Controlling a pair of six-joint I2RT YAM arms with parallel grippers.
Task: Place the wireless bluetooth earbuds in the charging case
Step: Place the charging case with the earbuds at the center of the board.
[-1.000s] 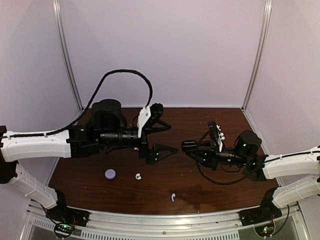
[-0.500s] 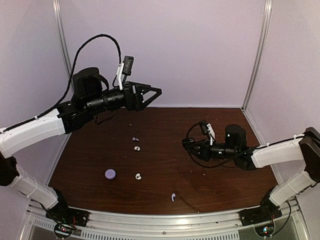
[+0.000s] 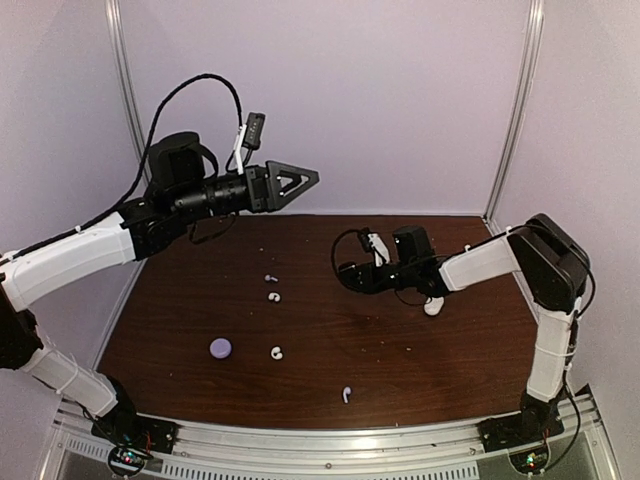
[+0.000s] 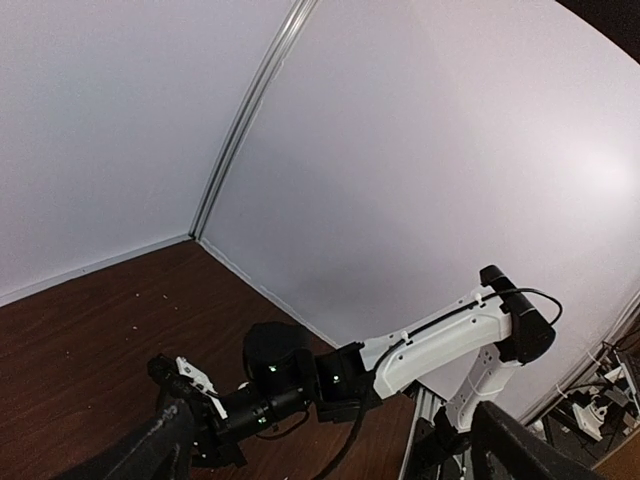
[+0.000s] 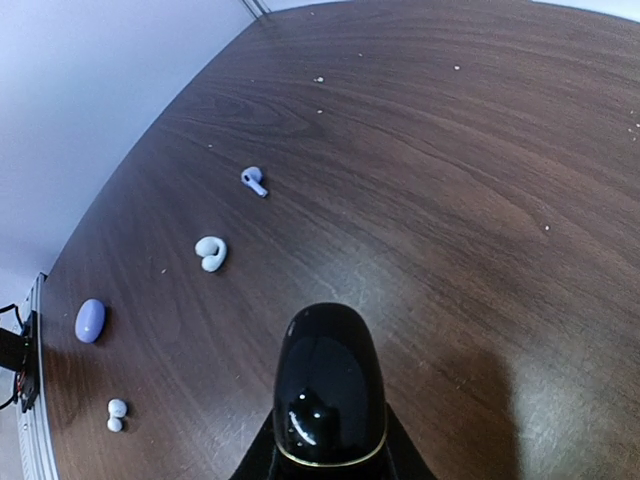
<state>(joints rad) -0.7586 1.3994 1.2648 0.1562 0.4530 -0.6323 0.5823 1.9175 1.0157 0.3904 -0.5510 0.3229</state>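
Observation:
My right gripper (image 3: 346,272) reaches left over the middle of the table and is shut on a glossy black charging case (image 5: 330,385), held just above the wood between its fingers (image 5: 262,452). A stemmed white earbud (image 3: 346,394) lies near the front; it is out of the right wrist view (image 5: 254,181). A curled white earbud (image 3: 277,352) (image 5: 211,252) lies left of centre. Two small buds (image 3: 271,278) (image 3: 274,296) lie farther back. My left gripper (image 3: 296,181) is raised high at the back left, open and empty.
A lavender pebble case (image 3: 220,347) (image 5: 89,320) sits at the front left. A white case (image 3: 433,306) lies under my right forearm. The enclosure walls stand close at the back and sides. The left wrist view shows my right arm (image 4: 440,345).
My left arm rose off the table to the back left and stays high. My right arm stretched further left across the table, uncovering the white case.

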